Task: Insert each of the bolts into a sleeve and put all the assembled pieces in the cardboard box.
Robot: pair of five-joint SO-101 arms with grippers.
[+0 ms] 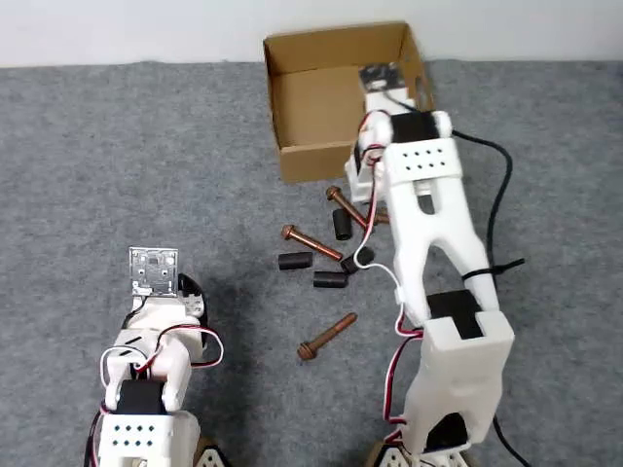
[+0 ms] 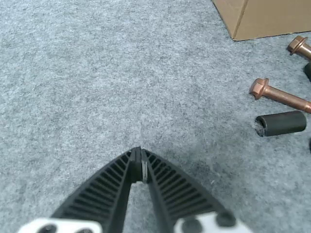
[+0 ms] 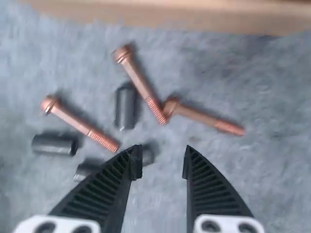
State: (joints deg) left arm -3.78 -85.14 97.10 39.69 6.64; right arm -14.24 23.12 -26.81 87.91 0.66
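Grey felt tabletop [image 1: 117,146]: copper flanged bolts [image 1: 327,337] and black cylindrical sleeves [image 1: 295,261] lie unjoined near the far-edge brown cardboard box [image 1: 292,161]; right gripper [image 3: 160,158] hangs above them, fingers apart, left gripper [image 2: 141,158] pinched together.

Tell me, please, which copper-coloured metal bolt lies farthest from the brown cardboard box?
The copper-coloured bolt lying alone, away from the pile; the others cluster close to the cardboard box among short black sleeves.

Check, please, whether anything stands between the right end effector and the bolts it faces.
Nothing visible does. The open right end effector hangs above the carpet, with only bare carpet between it and the nearest bolt; one sleeve lies close beside it.
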